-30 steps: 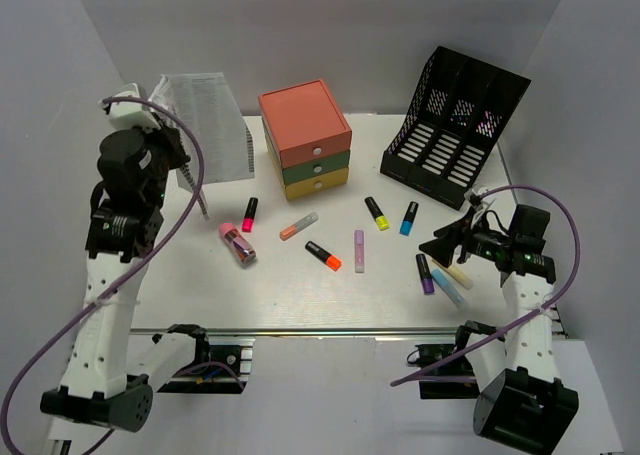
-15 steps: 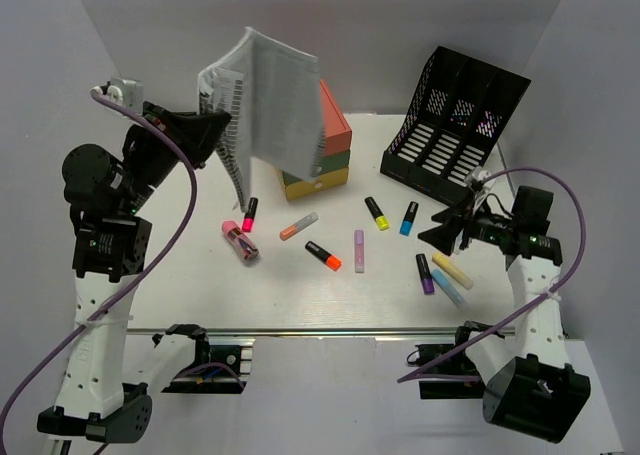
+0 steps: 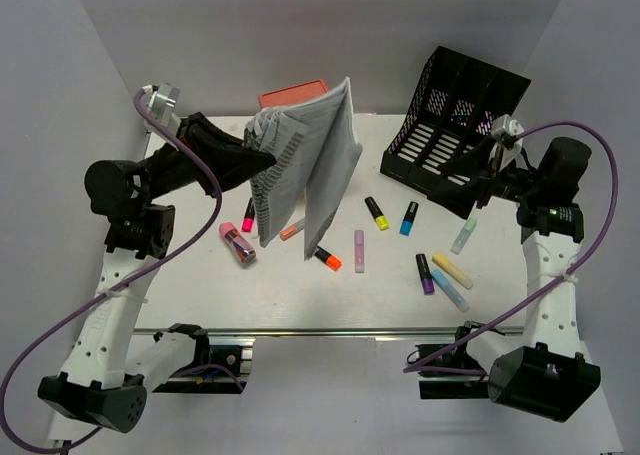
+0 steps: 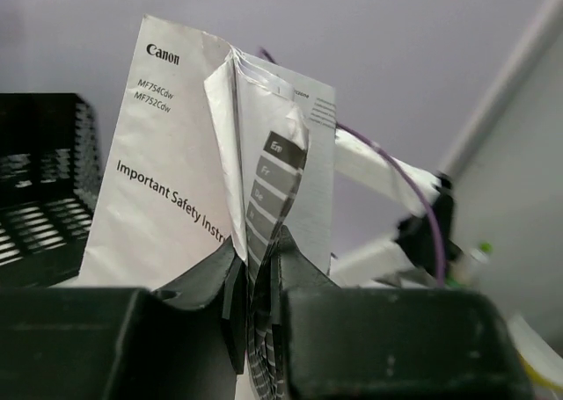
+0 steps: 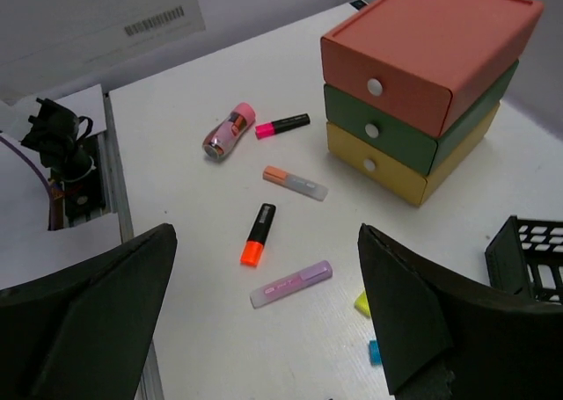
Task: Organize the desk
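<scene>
Pinching a white Canon booklet [image 3: 312, 165] near its spine, the left gripper [image 3: 262, 159] hangs over the back left of the desk [image 3: 195, 285], its jaws pressed close on the paper. The booklet droops open and tilted, pages fanned, and from above it hides all but the red top of the drawer unit [image 3: 295, 96] behind it. Its lower corner hangs well above the scattered highlighters [image 3: 323, 258].

Across the room the right gripper [image 3: 484, 193] is spread wide with nothing in it, up over the desk's right side, just in front of the black file tray [image 3: 455, 125]. A pale green highlighter [image 3: 463, 237] shows just beneath it; whether it is resting on the desk I can't tell.

The pens lie across the middle. A bare white strip runs between them and the front rail [image 3: 320, 332], and grey walls [image 3: 70, 95] close in the other three sides.
</scene>
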{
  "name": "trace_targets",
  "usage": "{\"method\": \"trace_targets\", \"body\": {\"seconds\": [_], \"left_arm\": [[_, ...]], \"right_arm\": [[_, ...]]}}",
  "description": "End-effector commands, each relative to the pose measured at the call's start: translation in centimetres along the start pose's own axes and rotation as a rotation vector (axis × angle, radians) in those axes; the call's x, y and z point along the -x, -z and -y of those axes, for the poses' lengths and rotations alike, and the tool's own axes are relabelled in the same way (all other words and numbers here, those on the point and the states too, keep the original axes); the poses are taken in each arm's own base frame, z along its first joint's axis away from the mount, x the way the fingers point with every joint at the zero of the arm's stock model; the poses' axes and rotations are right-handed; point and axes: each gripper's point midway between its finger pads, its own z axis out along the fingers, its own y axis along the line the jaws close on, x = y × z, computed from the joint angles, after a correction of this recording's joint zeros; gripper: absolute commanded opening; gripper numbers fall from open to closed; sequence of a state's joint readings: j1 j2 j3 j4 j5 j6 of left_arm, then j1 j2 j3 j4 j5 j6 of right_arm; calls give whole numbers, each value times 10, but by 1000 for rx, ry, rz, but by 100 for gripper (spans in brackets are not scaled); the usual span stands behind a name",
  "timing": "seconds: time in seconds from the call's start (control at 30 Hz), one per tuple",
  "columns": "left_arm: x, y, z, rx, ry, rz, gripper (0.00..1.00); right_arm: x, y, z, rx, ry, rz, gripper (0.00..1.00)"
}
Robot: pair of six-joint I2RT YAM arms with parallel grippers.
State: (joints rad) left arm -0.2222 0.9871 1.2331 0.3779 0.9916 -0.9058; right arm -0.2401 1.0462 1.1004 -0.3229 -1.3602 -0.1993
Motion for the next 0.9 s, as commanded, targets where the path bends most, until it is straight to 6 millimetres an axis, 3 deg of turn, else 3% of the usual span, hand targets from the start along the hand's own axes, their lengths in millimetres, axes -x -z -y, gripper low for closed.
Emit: {"method": "trace_targets", "body": {"seconds": [0.0,0.03,0.07,0.1,0.13,0.17,0.2,0.47,0.77,0.87], "left_arm": [[0,0,44,-199,-51,-32,0],[-5,-2,42,-220,-26,-50,0],[-7,-2,43,-233,5,-66,0],[-12,-2,48,-269,-1,-83,0],[-16,-4,49,-285,16,-94,0],[-18,-4,50,-298,31,-103,0],[-19,-4,49,-304,33,-111,0],[-36,-19,47,-387,128,-182,0],[-52,-41,39,-447,202,-217,0],[-54,-49,39,-472,216,-224,0]], "right_arm": [[41,0,-20,107,114,42,89],[44,-1,-25,127,127,43,89],[36,-1,-33,147,-12,31,89],[50,-1,-37,147,180,50,89],[53,-1,-45,150,216,60,89],[51,-2,-54,160,145,62,89],[60,-2,-60,165,266,79,89],[94,-12,-98,276,332,147,89],[104,-15,-143,411,419,193,89],[101,-19,-144,435,439,176,89]]}}
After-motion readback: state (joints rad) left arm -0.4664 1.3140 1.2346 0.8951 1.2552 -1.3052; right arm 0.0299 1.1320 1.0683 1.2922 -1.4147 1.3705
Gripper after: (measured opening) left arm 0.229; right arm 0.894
